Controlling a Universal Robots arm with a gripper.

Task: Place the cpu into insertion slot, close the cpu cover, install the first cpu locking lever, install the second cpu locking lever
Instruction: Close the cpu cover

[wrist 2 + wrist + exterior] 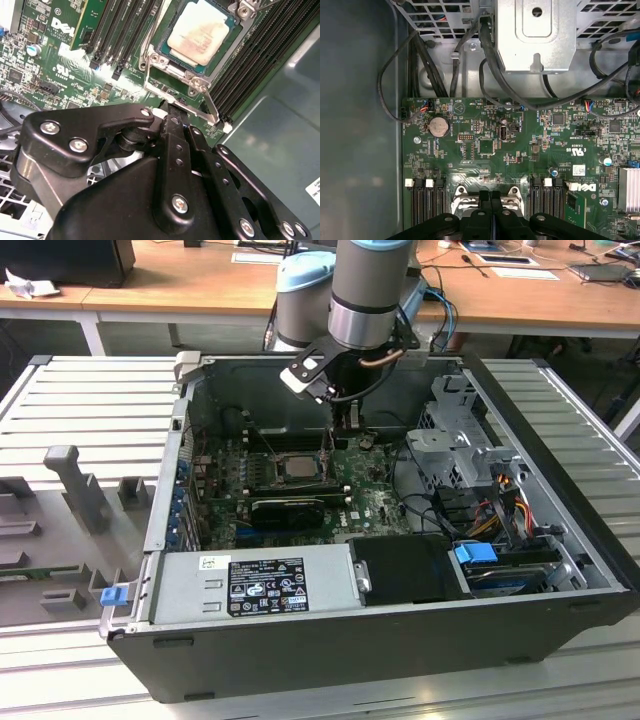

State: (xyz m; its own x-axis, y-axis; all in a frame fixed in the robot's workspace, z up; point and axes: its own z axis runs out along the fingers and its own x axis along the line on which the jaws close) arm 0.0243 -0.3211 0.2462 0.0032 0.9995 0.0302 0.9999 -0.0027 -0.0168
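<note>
Chip (197,32) sits face-up in the socket (159,52) mid-board (485,130) with the cover (177,74) still raised open; tool (167,107) is pinched closed and empty at the socket's edge, probably to push, not grip.

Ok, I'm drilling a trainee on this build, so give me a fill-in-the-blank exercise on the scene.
1. The cpu lies face up in the ____.
2. The board around it is ____ in colour.
3. The gripper hangs beside the cpu with its fingers ____.
Missing words: slot; green; shut.
</note>
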